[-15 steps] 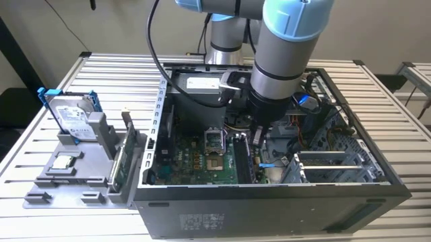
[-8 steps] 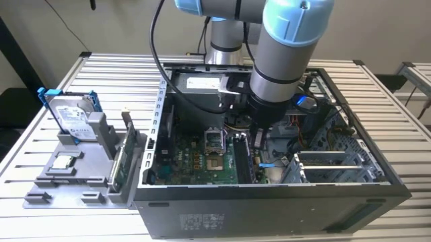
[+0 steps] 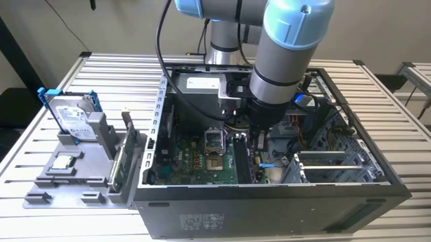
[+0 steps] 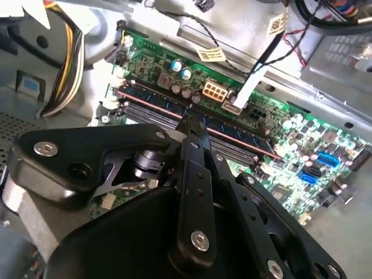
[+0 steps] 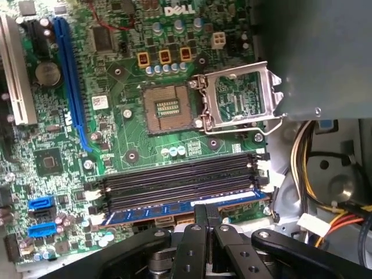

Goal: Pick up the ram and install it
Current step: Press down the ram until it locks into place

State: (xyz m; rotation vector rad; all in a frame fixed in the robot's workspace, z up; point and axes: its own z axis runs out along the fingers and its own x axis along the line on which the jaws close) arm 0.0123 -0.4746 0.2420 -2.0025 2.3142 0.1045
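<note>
The ram (image 5: 157,210) is a long dark blue stick standing in the motherboard memory slot nearest my fingers, next to the empty black slots (image 5: 174,183). In the second wrist view the ram (image 4: 238,132) runs along the same slot bank. My gripper (image 5: 207,214) is shut, its fingertips (image 4: 189,121) together and resting on the ram's top edge near the middle of its length. The exterior view has the arm reaching down into the open computer case with the gripper (image 3: 259,143) low over the board.
An open CPU socket (image 5: 168,110) lies beside the memory slots. Bundled cables (image 5: 331,215) hang by the slot ends. Outside the case (image 3: 269,212), on the exterior view's left, a grey holder (image 3: 47,194) carries a blue-framed hard drive (image 3: 70,118) and a green card (image 3: 124,156).
</note>
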